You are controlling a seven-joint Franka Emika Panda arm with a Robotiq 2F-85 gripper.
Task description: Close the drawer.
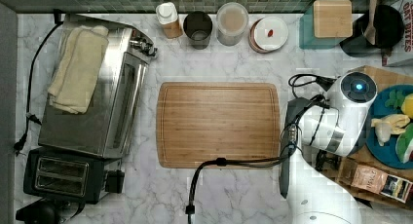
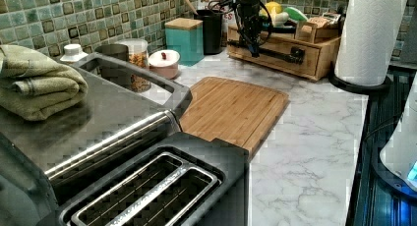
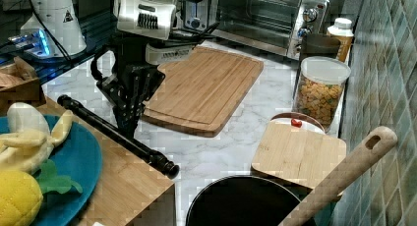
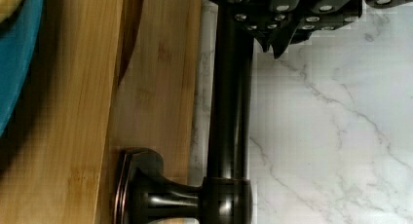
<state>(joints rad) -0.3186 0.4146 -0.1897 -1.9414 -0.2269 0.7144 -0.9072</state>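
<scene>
Pincer at the drawer's bar handle

Taking the cutting board (image 1: 218, 124) as landmark in the top view: the toaster oven (image 1: 95, 85) lies to its left, the pincer (image 3: 129, 119) just off its right edge, fingers drawn narrow beside the black handle (image 3: 118, 136); right again sits the drawer (image 2: 275, 54), looking nearly shut, under a blue plate (image 3: 74, 162).

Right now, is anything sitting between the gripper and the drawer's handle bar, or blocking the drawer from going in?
Nothing visible. In the right view the gripper is right at the dark handle bar on the drawer front, with no object between them. In the left view the drawer front looks about flush with its wooden cabinet; its inside is hidden.
</scene>
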